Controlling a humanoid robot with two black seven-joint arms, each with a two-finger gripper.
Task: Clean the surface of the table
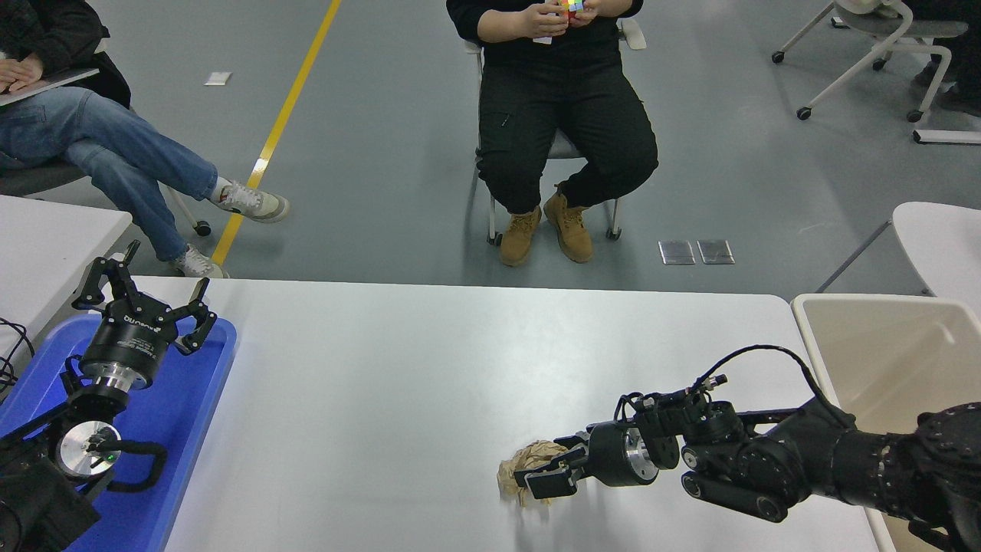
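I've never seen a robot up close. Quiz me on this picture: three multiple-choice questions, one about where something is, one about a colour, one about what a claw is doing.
1. Where is the crumpled paper?
A. on the table
B. in the bin
C. in the tray

2. What colour is the tray?
A. red
B. blue
C. green

3. The right claw is:
A. up high
B. inside the bin
C. at the paper

Answers: 1 A, it lies on the white top; 2 B, plainly blue; 3 C, its fingers straddle the wad.

place: robot test lab or open workspace | signs: smooth grey floor with a yellow painted line | wheeled grey office chairs | seated onlookers facing the large white desk
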